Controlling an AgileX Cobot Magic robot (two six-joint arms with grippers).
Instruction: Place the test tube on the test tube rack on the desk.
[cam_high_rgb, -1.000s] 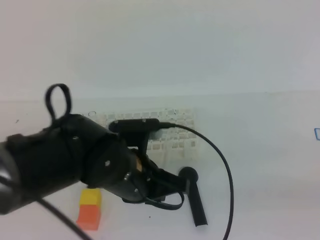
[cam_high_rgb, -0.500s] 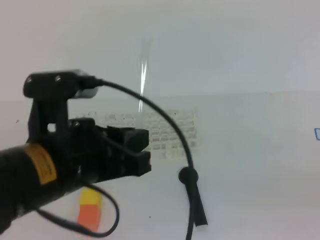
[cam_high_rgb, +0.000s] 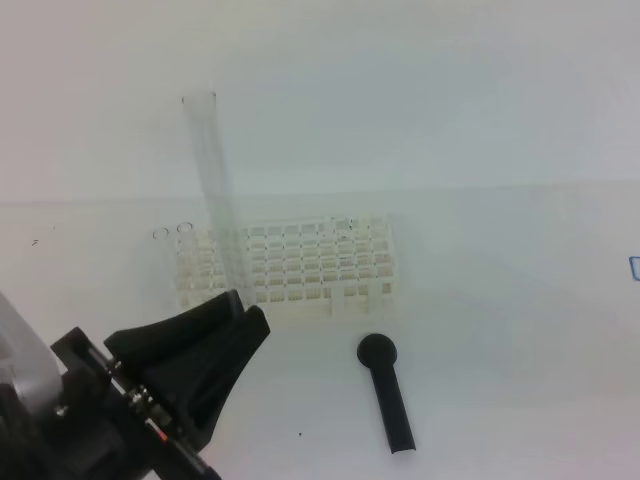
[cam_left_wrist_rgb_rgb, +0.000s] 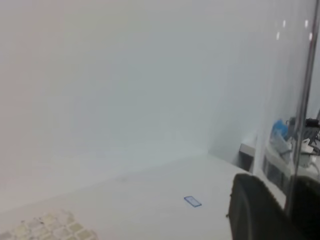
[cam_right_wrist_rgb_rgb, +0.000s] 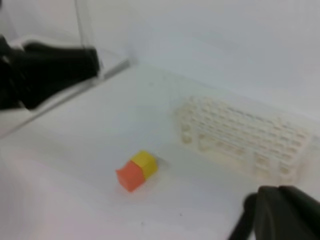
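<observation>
Left claw (cam_high_rgb: 238, 312) pinches the test tube (cam_high_rgb: 212, 190) at its lower end, long axis near upright, rim topmost. The test tube rack (cam_high_rgb: 300, 268) sits on the table just beyond and below the claw. Right claw (cam_right_wrist_rgb_rgb: 280, 212): spread or pressed, cannot tell.

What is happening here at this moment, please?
The left gripper holds the test tube nearly upright, raised above the desk near the left part of the test tube rack. The tube is not yet in a hole. A black stick lies in front of the rack.
</observation>
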